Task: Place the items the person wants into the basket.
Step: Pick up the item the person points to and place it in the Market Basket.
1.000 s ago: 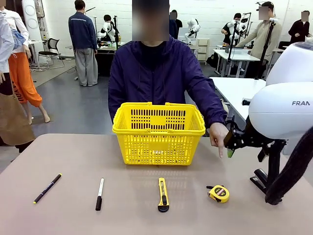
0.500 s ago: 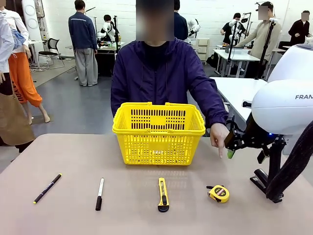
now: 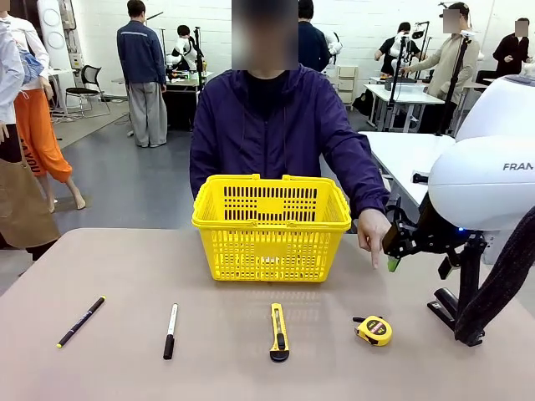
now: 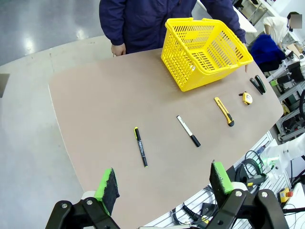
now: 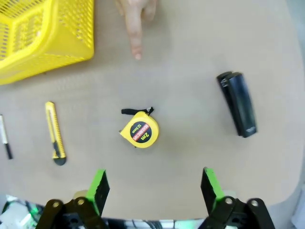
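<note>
- table [image 3: 125, 276]: tan top; everything below sits on it
- person [image 3: 276, 134]: dark navy jacket, stands at the far side behind the basket; one hand [image 3: 374, 234] hangs over the table on the robot's right of the basket, index finger pointing down; in the right wrist view the fingertip aims toward the tape measure, apart from it; the other hand rests at the far table edge in the left wrist view
- right arm [image 3: 485, 184]: white, comes in from picture right, next to the pointing hand
- basket [image 3: 272, 230]: yellow, upright at the far middle of the table, handles folded down on the rim; interior not readable from here
- left gripper [image 4: 164, 183]: fingers spread wide, nothing between them; held high off the near table edge, looking across the whole layout
- right gripper [image 5: 153, 179]: fingers spread wide, nothing held; hovers above the table with the tape measure ahead, roughly centred between the fingers
- stapler [image 5: 237, 110]: black, flat on the table, farthest to the robot's right, well apart from the basket
- knife [image 3: 278, 332]: yellow and black, in front of the basket, lying roughly front to back
- marker [image 3: 170, 331]: white with black cap, left of the knife
- pen [image 3: 81, 321]: black with yellow tip, leftmost in the row, lying at an angle
- tape measure [image 3: 374, 330]: yellow and black, flat on its side between knife and stapler, near the front edge
</note>
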### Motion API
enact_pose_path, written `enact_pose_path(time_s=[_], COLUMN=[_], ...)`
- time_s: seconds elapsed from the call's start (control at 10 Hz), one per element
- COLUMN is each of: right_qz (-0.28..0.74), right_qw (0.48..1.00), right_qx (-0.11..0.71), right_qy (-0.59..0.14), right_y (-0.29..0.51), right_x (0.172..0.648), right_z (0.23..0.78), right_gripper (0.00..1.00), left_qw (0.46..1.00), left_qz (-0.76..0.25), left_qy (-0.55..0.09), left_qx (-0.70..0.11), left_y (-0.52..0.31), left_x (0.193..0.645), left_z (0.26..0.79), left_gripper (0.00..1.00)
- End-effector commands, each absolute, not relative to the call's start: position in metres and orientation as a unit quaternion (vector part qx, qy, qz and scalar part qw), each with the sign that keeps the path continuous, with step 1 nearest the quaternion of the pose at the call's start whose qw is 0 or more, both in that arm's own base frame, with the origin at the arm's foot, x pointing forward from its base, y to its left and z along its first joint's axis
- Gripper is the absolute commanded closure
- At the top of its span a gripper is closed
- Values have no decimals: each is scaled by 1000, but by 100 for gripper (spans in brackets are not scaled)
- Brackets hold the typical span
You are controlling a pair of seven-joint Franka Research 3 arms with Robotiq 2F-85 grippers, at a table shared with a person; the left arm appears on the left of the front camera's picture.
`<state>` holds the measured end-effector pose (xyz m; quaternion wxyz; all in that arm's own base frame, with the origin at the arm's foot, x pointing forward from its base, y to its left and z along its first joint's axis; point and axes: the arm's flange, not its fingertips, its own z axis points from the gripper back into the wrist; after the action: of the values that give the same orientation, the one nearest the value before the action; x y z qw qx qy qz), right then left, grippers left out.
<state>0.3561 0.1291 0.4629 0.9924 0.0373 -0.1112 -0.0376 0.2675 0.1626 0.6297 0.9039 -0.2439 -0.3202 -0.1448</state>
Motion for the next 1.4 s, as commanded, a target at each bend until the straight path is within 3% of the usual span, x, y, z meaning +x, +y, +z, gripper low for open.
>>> enact_pose_path(time_s=[0.0,0.3,0.7,1.3], right_qz=[16,143,205,295], right_qw=[996,987,977,955], right_qx=[22,-12,-33,5], right_qy=[-91,-71,-41,-28], right_y=[157,185,197,191], right_x=[377,387,398,411], right_z=[448,419,384,344], right_gripper=[0,0,0,0], left_qw=[901,901,901,901], left_qz=[-149,-149,-149,-149], left_qy=[-322,-322,-322,-322], left_qx=[-249,-249,-249,-249], left_y=[163,163,163,163], left_x=[267,267,267,267], left_z=[630,630,630,630], left_gripper=[0,0,0,0])
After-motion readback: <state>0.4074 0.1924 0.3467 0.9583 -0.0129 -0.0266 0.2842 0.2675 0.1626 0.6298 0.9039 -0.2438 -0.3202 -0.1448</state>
